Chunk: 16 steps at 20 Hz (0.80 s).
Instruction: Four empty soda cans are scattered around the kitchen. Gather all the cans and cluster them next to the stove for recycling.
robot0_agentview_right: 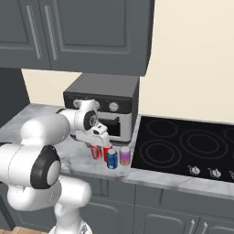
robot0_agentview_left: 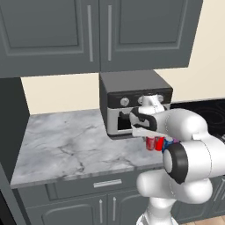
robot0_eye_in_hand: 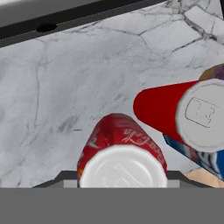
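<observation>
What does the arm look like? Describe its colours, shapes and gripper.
The arm is glossy white, built of rounded, bulbous segments with dark grey to black round joint caps. The gripper has a white, boxy body with dark parts. No cables or markings can be made out.

The bench [robot0_agentview_left: 66, 145] is grey-white marble with darker veins, smooth with a soft sheen. Two red soda cans [robot0_eye_in_hand: 122, 144] [robot0_eye_in_hand: 170, 111] look like painted metal with a satin gloss, and their tops are bare, pale grey metal with a pressed tab outline. The blue can [robot0_agentview_right: 112, 159] and the purplish-pink can [robot0_agentview_right: 125, 156] have the same painted metal finish. The stove [robot0_agentview_right: 183, 146] is flat, glossy black glass with thin grey rings and small shiny silver knobs. The toaster oven [robot0_agentview_left: 132, 99] has a matt dark grey casing and metallic dials. The cabinets [robot0_agentview_left: 88, 30] are matt slate grey with brushed metal handles. The wall [robot0_agentview_right: 192, 59] is plain matt cream.
</observation>
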### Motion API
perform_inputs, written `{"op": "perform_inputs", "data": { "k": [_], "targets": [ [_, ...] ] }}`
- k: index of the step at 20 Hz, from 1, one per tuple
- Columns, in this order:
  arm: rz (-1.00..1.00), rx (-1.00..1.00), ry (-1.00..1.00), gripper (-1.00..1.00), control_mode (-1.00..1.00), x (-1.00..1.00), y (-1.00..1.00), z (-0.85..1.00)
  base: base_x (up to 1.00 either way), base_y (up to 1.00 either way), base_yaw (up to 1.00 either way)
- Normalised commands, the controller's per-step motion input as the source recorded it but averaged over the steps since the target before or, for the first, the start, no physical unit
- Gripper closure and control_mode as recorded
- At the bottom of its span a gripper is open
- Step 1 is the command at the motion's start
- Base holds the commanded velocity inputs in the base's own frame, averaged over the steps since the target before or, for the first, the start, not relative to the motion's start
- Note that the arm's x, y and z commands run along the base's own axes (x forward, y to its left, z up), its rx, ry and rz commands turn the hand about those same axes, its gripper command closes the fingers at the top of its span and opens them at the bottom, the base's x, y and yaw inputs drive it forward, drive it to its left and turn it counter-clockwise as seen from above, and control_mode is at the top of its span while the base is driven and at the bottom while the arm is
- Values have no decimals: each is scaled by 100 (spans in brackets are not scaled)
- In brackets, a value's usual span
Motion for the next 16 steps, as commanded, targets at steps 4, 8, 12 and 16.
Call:
{"op": "perform_inputs", "data": {
  "k": [4,8,12,16],
  "targets": [
    [0,1,1,100,-100,0,-5,-13,0,0,0],
    [0,1,1,100,-100,0,-5,-12,0,0,0],
    [0,0,1,100,-100,1,-4,-12,0,0,0],
    [-1,0,0,100,-100,4,-4,-12,0,0,0]
  ]
}}
